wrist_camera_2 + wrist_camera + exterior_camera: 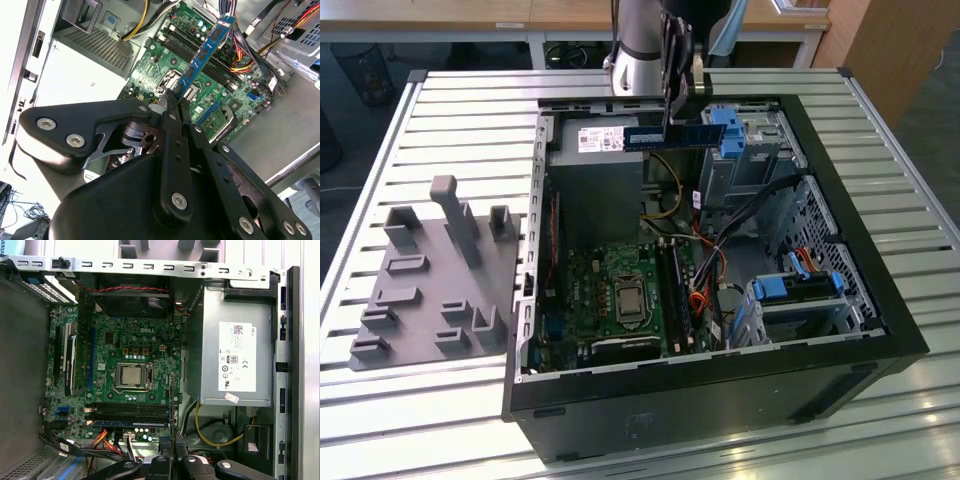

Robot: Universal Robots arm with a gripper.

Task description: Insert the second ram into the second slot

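Note:
My gripper (671,118) hangs over the back of the open computer case (720,380), shut on the second ram (678,136), a thin blue circuit-board stick held level and well above the motherboard (610,300). In the second wrist view the ram (207,50) sticks out from between my black fingers (172,107) towards the board. It appears edge-on as a thin line (171,405) in the first wrist view, above the gripper (172,450). The long dark ram slots (132,412) lie beside the processor socket (132,376), far below the stick. Which of them is the second slot I cannot tell.
A grey power supply (595,165) fills the case's back corner under the gripper. Drive bays with light-blue clips (800,285) and loose cables (720,240) take up the exterior view's right. A grey fixture plate with upright holders (430,290) lies on the slatted table at its left.

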